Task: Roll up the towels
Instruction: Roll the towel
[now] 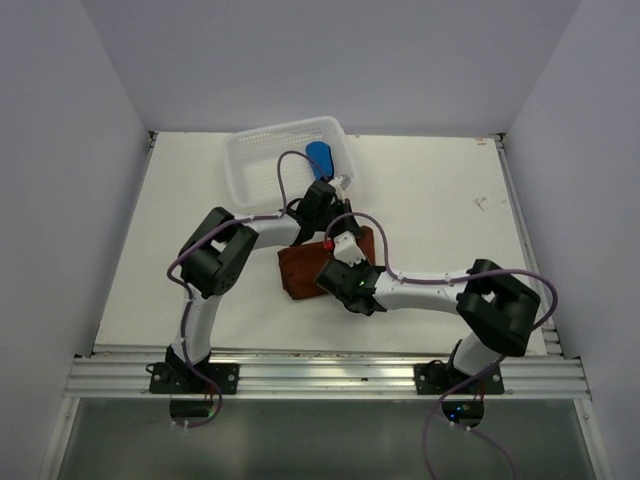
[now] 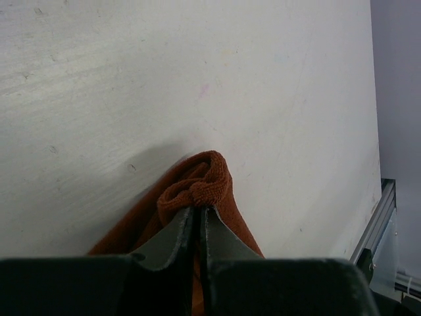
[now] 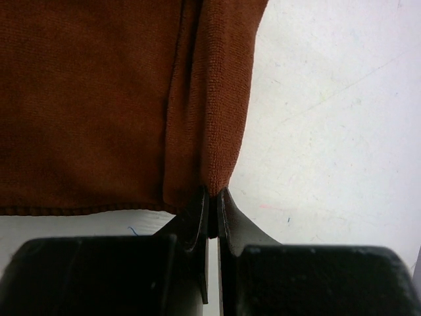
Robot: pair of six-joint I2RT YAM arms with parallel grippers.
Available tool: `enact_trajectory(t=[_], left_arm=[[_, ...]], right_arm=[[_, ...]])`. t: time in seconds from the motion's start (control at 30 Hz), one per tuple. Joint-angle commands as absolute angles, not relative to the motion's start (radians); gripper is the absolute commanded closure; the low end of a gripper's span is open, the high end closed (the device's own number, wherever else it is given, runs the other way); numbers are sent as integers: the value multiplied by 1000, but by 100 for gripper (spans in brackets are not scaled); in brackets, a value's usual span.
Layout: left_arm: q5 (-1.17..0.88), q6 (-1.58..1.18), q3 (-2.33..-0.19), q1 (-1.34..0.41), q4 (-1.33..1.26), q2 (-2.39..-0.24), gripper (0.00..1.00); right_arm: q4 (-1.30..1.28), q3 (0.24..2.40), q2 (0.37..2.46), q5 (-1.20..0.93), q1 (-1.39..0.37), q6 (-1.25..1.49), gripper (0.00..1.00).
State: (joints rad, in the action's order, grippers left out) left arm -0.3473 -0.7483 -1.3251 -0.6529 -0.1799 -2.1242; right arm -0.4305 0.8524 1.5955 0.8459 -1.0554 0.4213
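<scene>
The rust-brown towel (image 1: pixel 300 272) lies in the middle of the table, partly under both arms. My left gripper (image 2: pixel 197 209) is shut on a bunched corner of the rust-brown towel (image 2: pixel 204 184), near its far edge. My right gripper (image 3: pixel 212 192) is shut on a folded edge of the rust-brown towel (image 3: pixel 99 99) at its near corner. The bright blue towel (image 1: pixel 320 156) sits rolled at the right end of the white basket (image 1: pixel 262 152). In the top view the left gripper (image 1: pixel 322 196) and the right gripper (image 1: pixel 338 268) hold opposite ends of the towel's right side.
The white mesh basket stands at the back of the table, just beyond the left wrist. Purple cables loop over both arms. The table's metal edge (image 2: pixel 378 220) shows at the right in the left wrist view.
</scene>
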Motion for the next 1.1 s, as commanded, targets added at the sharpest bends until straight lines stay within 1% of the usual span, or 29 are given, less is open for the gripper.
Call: enact_trajectory(t=[0.0, 0.37, 0.6, 0.7, 0.87, 0.9, 1.03, 1.07], left_arm=[[-282, -738, -1309, -615, -293, -2065, 100], [-284, -684, -1276, -603, -273, -2052, 100], [-288, -667, -1252, -603, -290, -2059, 100], [-287, -646, -1244, -603, -282, -2059, 100], [-261, -608, -1227, -603, -262, -2049, 100], [-259, -606, -1224, -603, -264, -2046, 100], [-259, -574, -1207, -604, -282, -2037, 100], [-249, -554, -1195, -609, -291, -2033, 100]], right_arm=[[-526, 903, 1655, 842, -1075, 439, 100], [-630, 1002, 1834, 874, -1077, 482, 100], [-606, 1008, 1856, 851, -1080, 453, 100], [-586, 1011, 1855, 835, -1081, 428, 95], [-589, 1035, 1829, 813, -1081, 397, 83], [-589, 1037, 1813, 799, -1080, 397, 78], [-571, 1028, 1726, 729, -1080, 394, 66], [-546, 1022, 1692, 715, -1078, 387, 61]])
